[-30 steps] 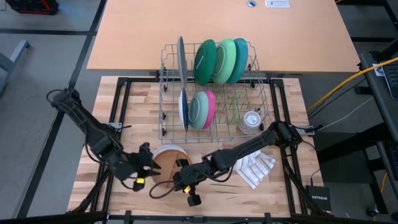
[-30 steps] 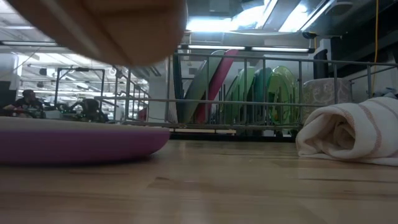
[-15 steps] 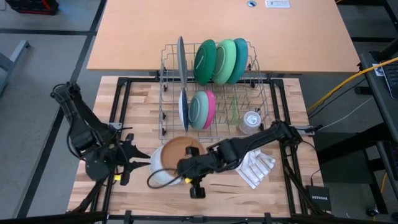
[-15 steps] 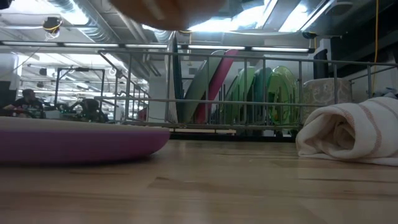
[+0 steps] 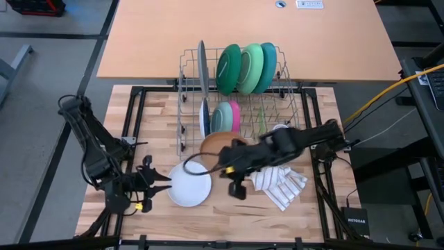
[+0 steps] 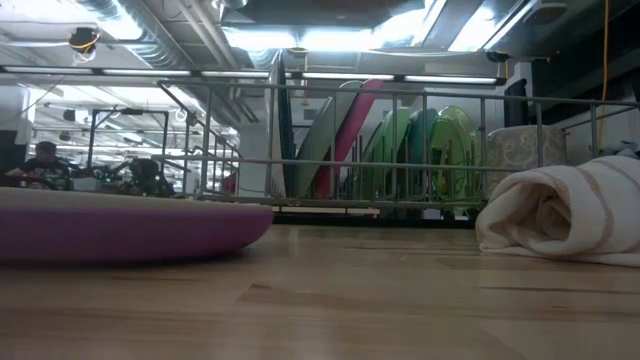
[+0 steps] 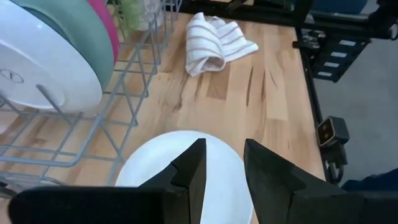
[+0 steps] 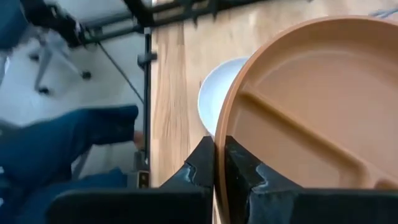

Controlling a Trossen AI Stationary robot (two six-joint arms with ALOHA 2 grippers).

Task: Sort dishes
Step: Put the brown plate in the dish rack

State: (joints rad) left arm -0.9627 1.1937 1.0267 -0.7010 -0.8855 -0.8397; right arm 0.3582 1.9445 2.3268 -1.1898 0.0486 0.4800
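Your right gripper (image 8: 219, 163) is pinched shut on the rim of the brown plate (image 5: 216, 144), held just in front of the dish rack (image 5: 186, 104). The step in hand is racking that plate. Next, you need to stand it on edge and line it up with a free slot. Your left gripper (image 7: 221, 163) waits with its jaws parted over the white plate (image 5: 189, 185).

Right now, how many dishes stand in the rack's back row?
4: a grey plate at the left end, then a dark green dish, a light green dish and a teal dish rightward; others may be hidden.
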